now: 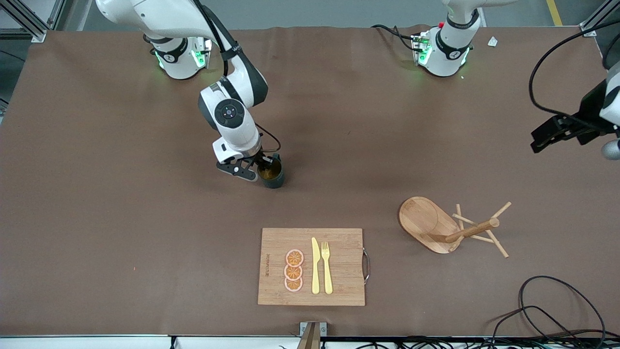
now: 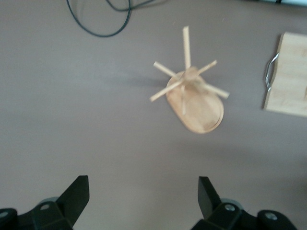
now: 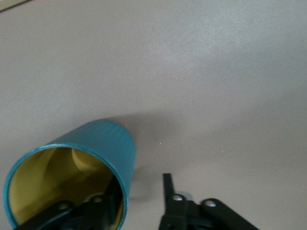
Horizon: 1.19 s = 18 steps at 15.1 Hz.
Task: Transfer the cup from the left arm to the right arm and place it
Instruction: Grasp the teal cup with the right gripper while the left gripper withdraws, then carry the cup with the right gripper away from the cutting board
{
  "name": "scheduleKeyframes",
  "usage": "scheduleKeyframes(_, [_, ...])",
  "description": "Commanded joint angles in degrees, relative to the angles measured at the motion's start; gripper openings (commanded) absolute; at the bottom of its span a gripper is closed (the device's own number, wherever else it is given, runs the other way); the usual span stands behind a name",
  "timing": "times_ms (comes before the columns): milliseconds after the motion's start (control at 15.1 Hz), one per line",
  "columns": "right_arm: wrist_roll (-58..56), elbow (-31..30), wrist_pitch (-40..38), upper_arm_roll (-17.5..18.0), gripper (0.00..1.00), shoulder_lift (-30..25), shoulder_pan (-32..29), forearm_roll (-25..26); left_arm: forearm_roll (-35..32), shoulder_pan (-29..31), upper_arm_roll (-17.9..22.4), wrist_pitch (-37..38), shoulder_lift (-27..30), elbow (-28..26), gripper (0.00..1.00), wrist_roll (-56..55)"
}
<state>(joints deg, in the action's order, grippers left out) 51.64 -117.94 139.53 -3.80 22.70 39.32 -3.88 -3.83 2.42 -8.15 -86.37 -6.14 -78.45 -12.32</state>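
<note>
The dark teal cup (image 1: 272, 174) with a yellowish inside stands upright on the brown table, toward the right arm's end and farther from the front camera than the cutting board. My right gripper (image 1: 263, 164) is at its rim. In the right wrist view the cup (image 3: 103, 143) has one finger inside it and the other finger (image 3: 168, 189) outside, with a gap to the wall; the right gripper (image 3: 136, 197) is partly open and closing. My left gripper (image 1: 546, 135) moves through the air over the left arm's end of the table, open and empty (image 2: 143, 191).
A wooden cutting board (image 1: 339, 242) with orange slices (image 1: 293, 270), a yellow knife (image 1: 315, 266) and a yellow fork (image 1: 327, 266) lies near the front edge. The wooden peg rack (image 1: 436, 225) stands upright beside it, also in the left wrist view (image 2: 194, 100). Black cables (image 1: 547, 310) lie at the front corner.
</note>
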Motion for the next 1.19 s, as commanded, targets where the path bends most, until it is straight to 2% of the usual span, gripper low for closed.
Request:
scheduleKeyframes(0, [-5.3, -0.1, 0.0, -0.1, 0.0, -0.7, 0.2, -0.3, 1.4, 2.1, 0.3, 1.4, 3.8, -4.4, 1.0, 6.2])
scheduleKeyframes(132, [-16.2, -0.1, -0.2, -0.2, 0.0, -1.0, -0.6, -0.3, 2.7, 2.8, 0.8, 1.0, 6.7, -8.1, 1.0, 6.8])
scheduleKeyframes(331, [-31.3, -0.1, -5.4, -0.4, 0.0, -3.6, -4.5, -0.3, 3.1, 3.1, 1.4, 1.0, 10.4, -12.3, 1.0, 7.5])
scheduleKeyframes(464, [-46.9, -0.1, -9.1, -0.4, 0.0, -5.5, -8.9, -0.3, 3.1, 3.3, 1.5, 0.9, 12.1, -14.2, 1.0, 7.5])
scheduleKeyframes(662, [-68.1, -0.5, -10.1, -0.6, 0.0, -6.9, -16.5, -0.2, 3.0, 4.3, 1.4, 0.9, 13.3, -14.7, 1.0, 8.2])
scheduleKeyframes(861, [-82.8, -0.4, -8.0, -0.7, 0.0, -6.3, -23.6, 3.1, 2.6, 4.8, 1.4, 0.9, 13.6, -14.7, 1.0, 9.8])
scheduleKeyframes(1126, [-108.9, -1.1, -8.4, -0.6, 0.0, -6.5, -33.4, 3.6, 2.3, 4.4, 1.5, 0.9, 13.7, -14.6, 1.0, 9.9])
